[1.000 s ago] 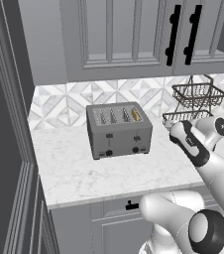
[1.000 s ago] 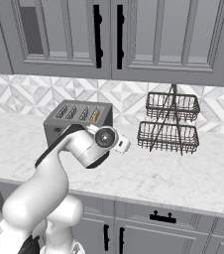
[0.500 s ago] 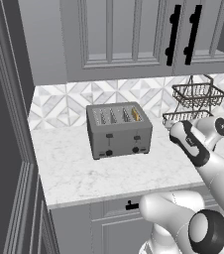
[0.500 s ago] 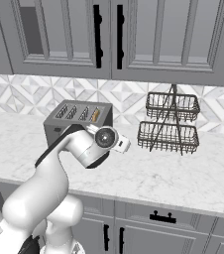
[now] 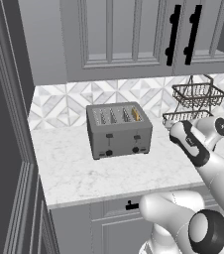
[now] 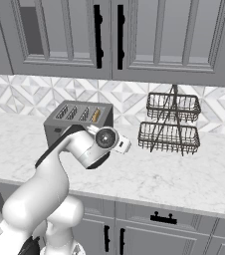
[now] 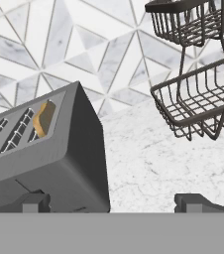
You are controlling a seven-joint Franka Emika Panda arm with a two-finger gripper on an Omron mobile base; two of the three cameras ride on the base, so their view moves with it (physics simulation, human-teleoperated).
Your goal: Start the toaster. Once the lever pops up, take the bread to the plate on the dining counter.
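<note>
Nothing is changed since a second ago: the empty pincer (image 7: 113, 202), opened wide, is held right of the toaster (image 5: 119, 130); lever (image 5: 137, 137) unpressed.

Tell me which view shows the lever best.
Left base view: the toaster's front faces it, lever plain. In the right base view the arm hides that front. The hand view sees it at a steep slant, lever unclear.

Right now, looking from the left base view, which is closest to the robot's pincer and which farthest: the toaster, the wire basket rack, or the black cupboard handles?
1. Wire basket rack, just behind the arm's end, on the counter's right.
2. Toaster, to its left on the counter.
3. Black cupboard handles, high above on the cabinet doors.
</note>
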